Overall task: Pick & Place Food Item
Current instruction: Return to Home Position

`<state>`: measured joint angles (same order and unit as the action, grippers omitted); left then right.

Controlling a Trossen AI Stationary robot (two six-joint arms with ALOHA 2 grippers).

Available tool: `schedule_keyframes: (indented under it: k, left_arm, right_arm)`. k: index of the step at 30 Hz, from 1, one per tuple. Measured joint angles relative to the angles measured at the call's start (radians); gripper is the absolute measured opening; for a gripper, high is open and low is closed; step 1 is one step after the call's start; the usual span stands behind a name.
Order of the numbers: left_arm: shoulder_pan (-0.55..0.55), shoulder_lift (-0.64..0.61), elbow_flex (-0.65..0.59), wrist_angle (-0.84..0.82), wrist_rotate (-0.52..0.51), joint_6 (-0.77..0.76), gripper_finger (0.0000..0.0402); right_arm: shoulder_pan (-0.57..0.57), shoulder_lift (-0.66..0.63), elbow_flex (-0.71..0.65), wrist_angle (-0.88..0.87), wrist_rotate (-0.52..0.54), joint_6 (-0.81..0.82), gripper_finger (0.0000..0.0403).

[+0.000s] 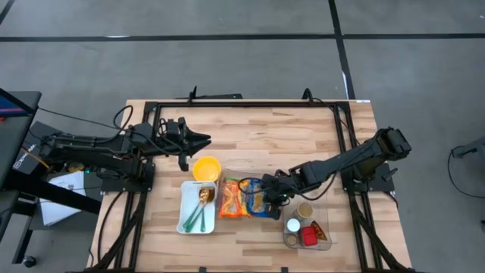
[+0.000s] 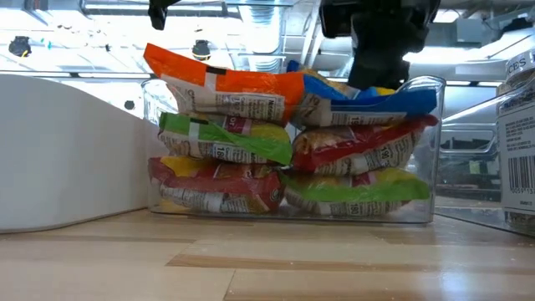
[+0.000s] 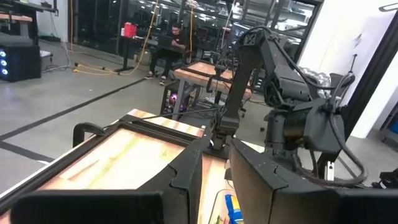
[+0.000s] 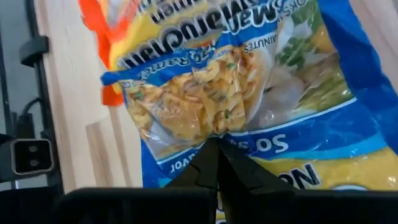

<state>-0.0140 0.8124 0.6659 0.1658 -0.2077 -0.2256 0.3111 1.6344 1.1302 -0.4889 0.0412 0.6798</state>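
left tool (image 1: 203, 139): on the left arm, raised above the tabletop (image 1: 250, 140) just beyond the round yellow bowl (image 1: 207, 168), pointing towards the middle. only a narrow gap between the fingers; holds nothing, touches nothing.

white oblong tray (image 1: 184, 220): near side of the bowl, utensils lying in it.

left clear plastic bin (image 2: 428, 90): centre of the tabletop, stacked full of noodle packs. an orange noodle pack (image 1: 231, 199) lies on top at its left, the blue-and-yellow noodle pack (image 1: 256, 200) on top at its right. the long axis of the blue pack runs from far edge to near edge, across the right arm's reach.

right tool (image 1: 271, 189): directly over the blue pack, by far the nearer of the two arms. fingers closed to a point, nothing seen between them. contact with the wrapper cannot be told. judgement: the retreat turns on rising straight up, clear of the pack and the bin wall, before swinging back.

right clear plastic bin (image 1: 327, 241): just beside the left one, holding small jars and bottles.
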Motion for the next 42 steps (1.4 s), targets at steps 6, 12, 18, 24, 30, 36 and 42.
schedule_keyframes:
  k: [6,12,18,24,30,36,42]
  left_arm:
    - [0.000,0.000,0.000,-0.012,0.001,-0.019,0.0076]
    - [-0.001,0.002,0.000,-0.034,0.037,-0.019,0.0076]
    - [-0.035,0.077,0.000,-0.196,0.176,-0.021,0.0058]
    - [-0.094,0.270,0.000,-0.171,0.241,-0.064,0.0005]
    - [-0.155,0.458,0.000,0.044,0.334,-0.065,0.0001]
    - [-0.194,0.573,0.000,0.116,0.376,-0.101,0.0001]
    - [-0.193,0.634,0.000,0.152,0.370,-0.101,0.0001]
  right_arm:
    - [0.005,-0.077,-0.002,0.017,0.009,0.007,0.0000]
    - [0.047,-0.216,0.000,0.025,0.132,0.050,0.0000]
    - [0.075,-0.318,0.000,0.003,0.272,0.100,0.0000]
    - [0.075,-0.363,0.000,-0.008,0.313,0.107,0.0000]
    - [0.075,-0.366,0.000,-0.008,0.338,0.107,0.0000]
    - [0.075,-0.359,0.000,-0.007,0.352,0.122,0.0000]
    - [0.075,-0.359,0.000,-0.004,0.353,0.126,0.0000]
